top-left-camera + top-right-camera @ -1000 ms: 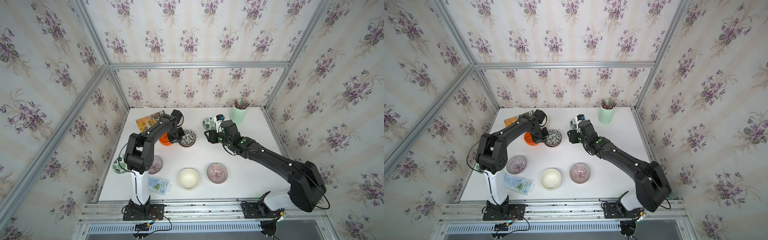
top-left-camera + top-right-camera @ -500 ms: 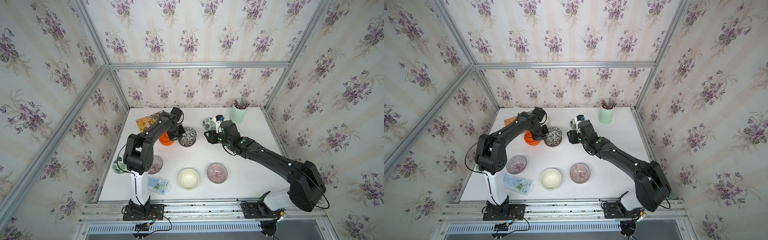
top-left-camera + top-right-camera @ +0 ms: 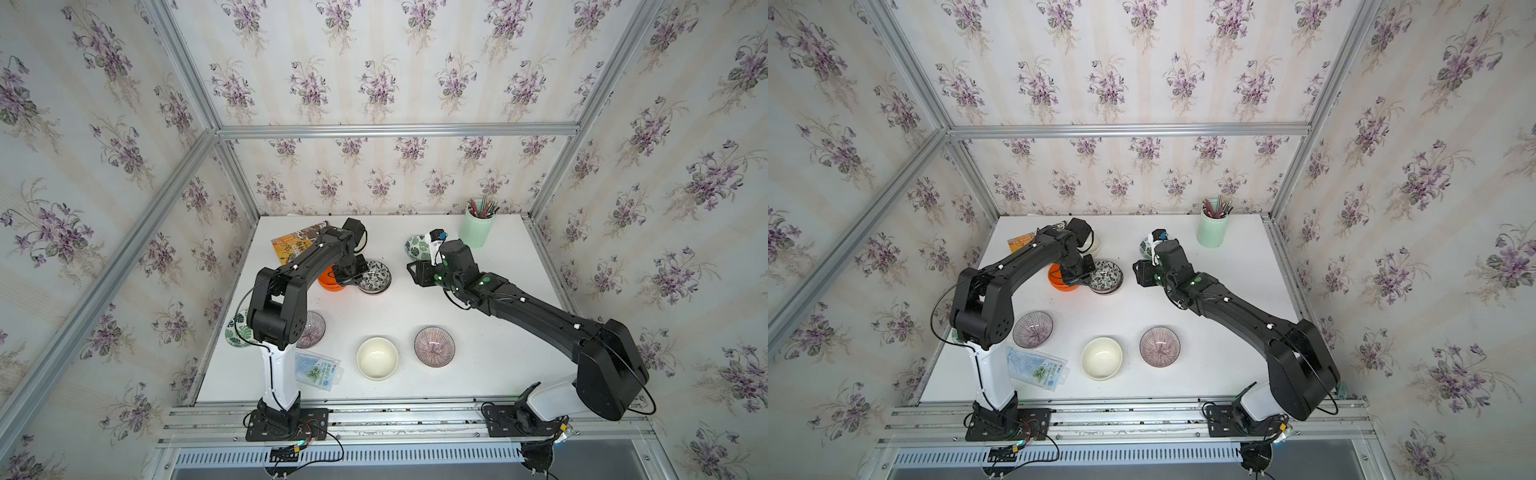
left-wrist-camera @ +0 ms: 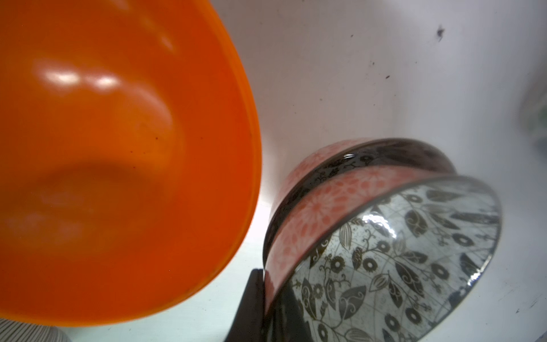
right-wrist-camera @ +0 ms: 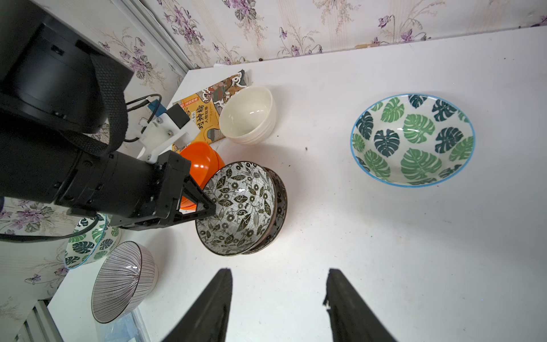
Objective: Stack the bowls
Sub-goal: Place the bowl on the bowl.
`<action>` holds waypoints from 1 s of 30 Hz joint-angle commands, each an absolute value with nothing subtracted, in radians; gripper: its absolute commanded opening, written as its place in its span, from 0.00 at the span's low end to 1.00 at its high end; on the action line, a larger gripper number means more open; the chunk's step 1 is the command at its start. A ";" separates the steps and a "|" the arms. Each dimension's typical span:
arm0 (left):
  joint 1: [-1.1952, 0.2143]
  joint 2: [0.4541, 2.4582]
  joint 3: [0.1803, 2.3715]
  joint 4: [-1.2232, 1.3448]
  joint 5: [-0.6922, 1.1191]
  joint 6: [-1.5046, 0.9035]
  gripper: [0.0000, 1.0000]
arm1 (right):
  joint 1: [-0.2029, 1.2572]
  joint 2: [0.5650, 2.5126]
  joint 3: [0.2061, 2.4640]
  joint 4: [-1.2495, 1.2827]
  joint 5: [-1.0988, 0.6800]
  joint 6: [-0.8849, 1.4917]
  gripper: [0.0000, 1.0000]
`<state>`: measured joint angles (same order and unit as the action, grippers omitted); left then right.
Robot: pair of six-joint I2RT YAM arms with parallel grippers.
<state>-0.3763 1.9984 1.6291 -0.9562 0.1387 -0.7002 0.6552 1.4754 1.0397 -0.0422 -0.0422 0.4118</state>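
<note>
My left tool [image 5: 204,208] is clamped on the near rim of the upper black-and-white leaf bowl [image 5: 236,207], pinching its wall. That one-sided grip is why the bowl hangs tilted: its far side appears to rest inside the matching lower bowl [image 5: 280,204] while the gripped side sits higher. I read this as the closing part of nesting that pair, and releasing should let it settle flat. The orange bowl [image 4: 118,148] stands just beside them, with a sliver of white surface [image 4: 355,74] between. Its rim looks doubled, so I take it for a pair already nested, though I cannot be sure. My right tool [image 5: 278,271] has its fingers apart and holds nothing. It hovers over bare surface near the leaf pair, and I judge it is parked there to keep out of the left arm's way, with the green leaf bowl [image 5: 413,139] within easy reach. The other green leaf bowl [image 3: 235,332] sits at the far left edge, well apart from its twin. One cream bowl [image 5: 248,115] is at the back beside the book [image 5: 204,109], the other cream bowl [image 3: 377,357] at the front between the two purple striped bowls [image 3: 434,347].
</note>
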 commanded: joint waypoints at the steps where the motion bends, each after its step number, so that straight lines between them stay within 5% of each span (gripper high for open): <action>1: -0.376 2.007 1.627 -0.924 0.151 -0.698 0.10 | 0.655 1.477 1.046 -0.028 -0.044 0.400 0.56; 6: -0.378 2.012 1.637 -0.922 0.155 -0.696 0.14 | 0.656 1.479 1.040 -0.025 -0.043 0.401 0.56; 17: -0.390 2.007 1.666 -0.946 0.133 -0.682 0.46 | 0.655 1.478 1.034 -0.026 -0.036 0.396 0.56; 30: -0.417 1.901 1.671 -1.023 -0.016 -0.656 0.38 | 0.635 1.477 1.016 -0.012 -0.033 0.400 0.56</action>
<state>-0.4118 1.9331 1.6859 -0.9882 0.0608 -0.6739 0.6460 1.4799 1.0187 -0.0414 -0.0380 0.3950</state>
